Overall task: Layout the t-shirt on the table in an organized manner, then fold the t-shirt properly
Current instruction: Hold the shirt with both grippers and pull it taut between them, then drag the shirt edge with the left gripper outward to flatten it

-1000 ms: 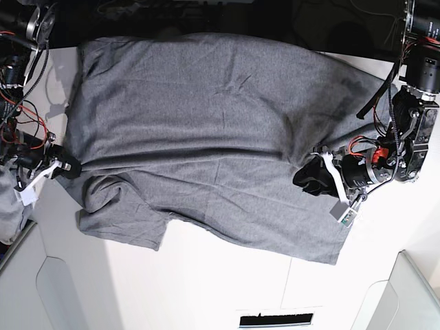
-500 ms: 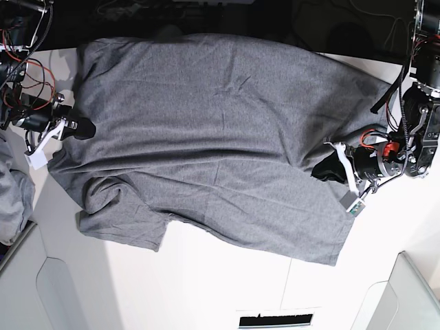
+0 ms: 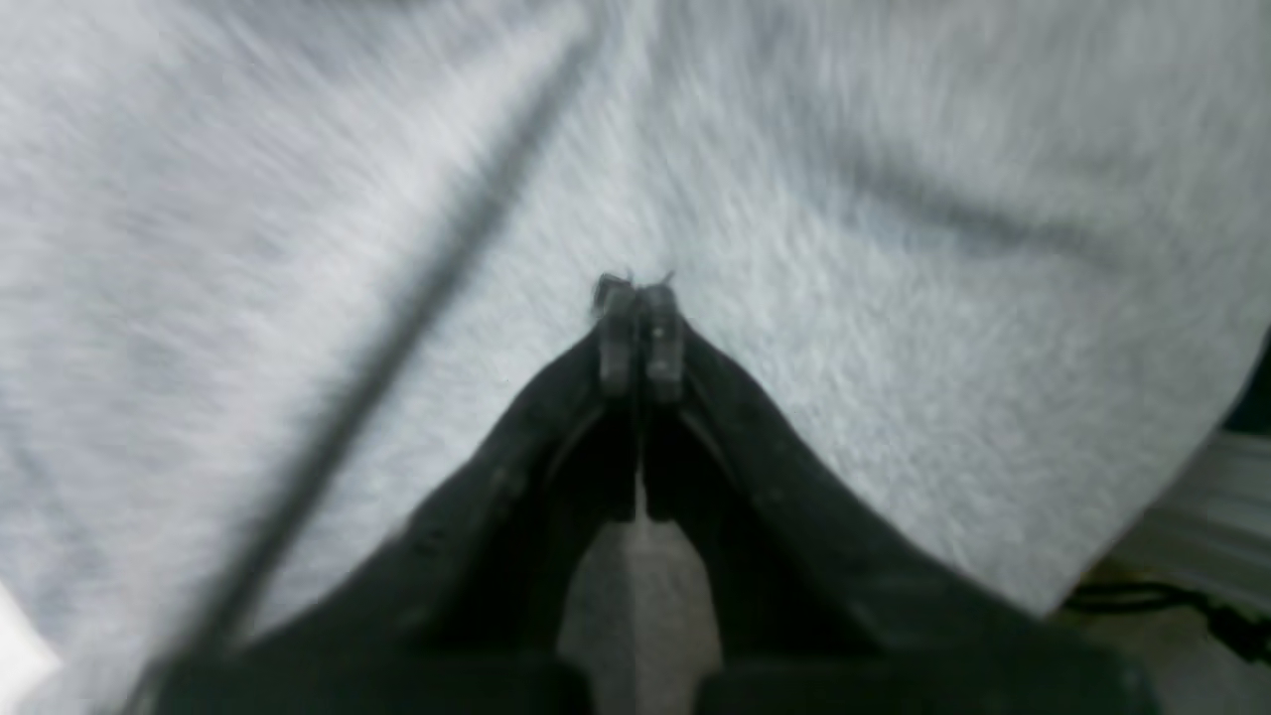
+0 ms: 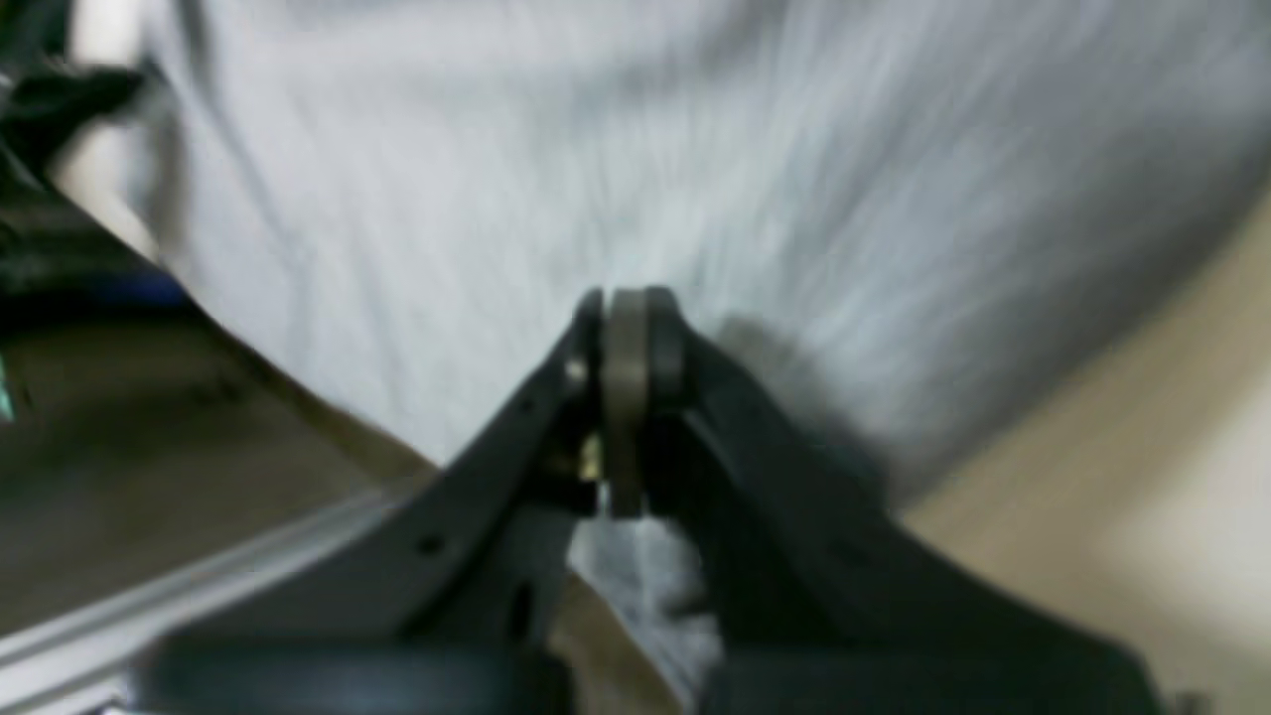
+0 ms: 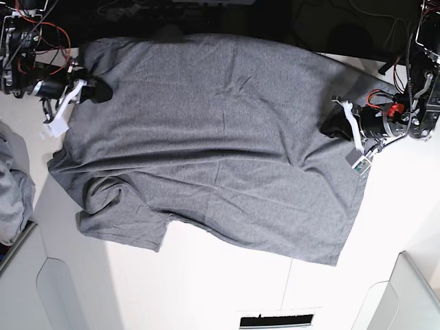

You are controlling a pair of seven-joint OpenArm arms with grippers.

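The heather-grey t-shirt [image 5: 206, 137] lies spread over most of the white table [image 5: 227, 282], with a long wrinkle across its middle and a rumpled sleeve [image 5: 124, 220] at the lower left. My left gripper [image 5: 328, 128] is shut over the shirt's right side. In the left wrist view its tips [image 3: 638, 298] meet against the cloth [image 3: 894, 298], and I see no fabric pinched between them. My right gripper [image 5: 103, 89] is shut over the shirt's upper left. The blurred right wrist view shows it [image 4: 626, 308] casting a shadow on the cloth [image 4: 496, 149].
A paler bluish-grey bunched cloth [image 5: 14, 192] sits at the left edge. Light grey rounded bins stand at the lower left [image 5: 41, 289] and lower right [image 5: 412, 295]. A dark slot [image 5: 275, 320] marks the near edge. Beyond the shirt's far edge is dark clutter and cables.
The left gripper shut and moved right and towards the far side; the shirt's right hem shifted slightly right. The right gripper, shut throughout, travelled from the shirt's left edge up to its upper left.
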